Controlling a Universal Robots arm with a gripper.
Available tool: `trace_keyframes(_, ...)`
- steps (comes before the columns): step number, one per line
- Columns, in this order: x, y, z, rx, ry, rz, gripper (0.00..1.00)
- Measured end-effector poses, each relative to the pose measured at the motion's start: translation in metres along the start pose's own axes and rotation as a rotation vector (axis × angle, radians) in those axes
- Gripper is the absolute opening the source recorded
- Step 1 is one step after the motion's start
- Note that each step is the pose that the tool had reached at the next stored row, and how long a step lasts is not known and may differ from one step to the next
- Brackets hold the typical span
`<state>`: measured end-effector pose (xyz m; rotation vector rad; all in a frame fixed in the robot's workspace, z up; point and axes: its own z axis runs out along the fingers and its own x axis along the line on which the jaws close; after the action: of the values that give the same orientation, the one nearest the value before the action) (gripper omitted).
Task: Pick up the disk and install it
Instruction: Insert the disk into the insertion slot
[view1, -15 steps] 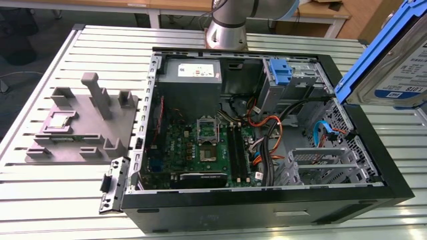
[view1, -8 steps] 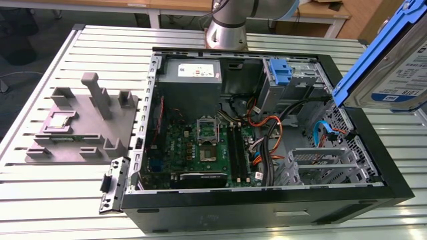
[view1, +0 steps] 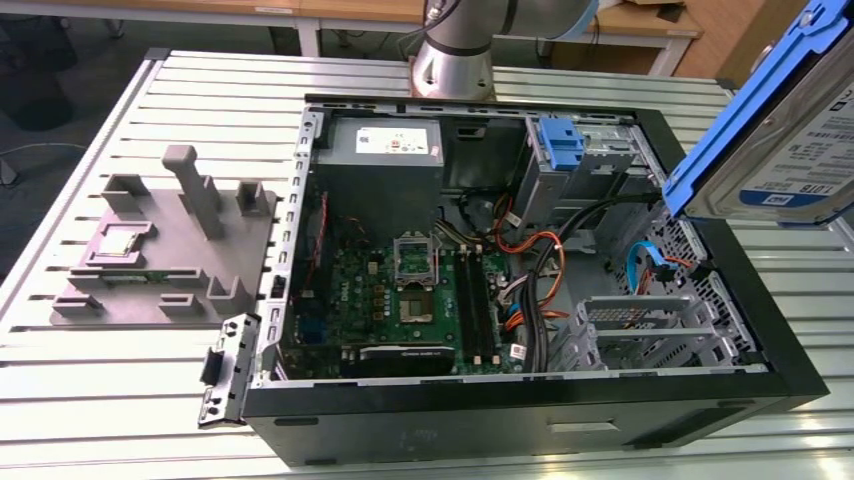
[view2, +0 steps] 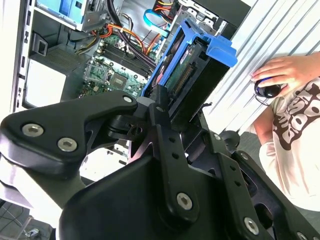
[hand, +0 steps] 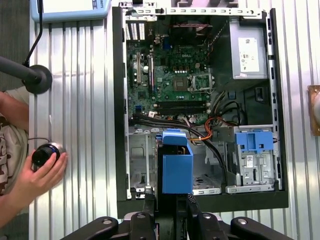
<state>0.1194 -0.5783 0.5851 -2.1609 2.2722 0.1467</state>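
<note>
One labelled disk (view1: 787, 140) in claw (view2: 175, 107)

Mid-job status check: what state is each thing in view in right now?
gripper: shut on the disk.
disk: in the air over the case, not installed.
computer case: lying on its side, side panel off, interior exposed.
grey drive cage: empty.
person's hand: resting on a small black device.

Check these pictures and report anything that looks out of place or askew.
The disk stands out: it hangs tilted above the open computer case, clamped in the gripper, not seated in any bay. A person's hand also rests on a black knob on the table beside the case.
</note>
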Motion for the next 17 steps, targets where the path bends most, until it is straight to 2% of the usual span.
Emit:
trace_keyframes(7,0.0008,-0.0004,0.0061,0.0000,-0.0003,0.000,0.35)
trace_keyframes(17,0.0009,-0.0006,0.0092,0.0002,-0.0003,0.000,0.35)
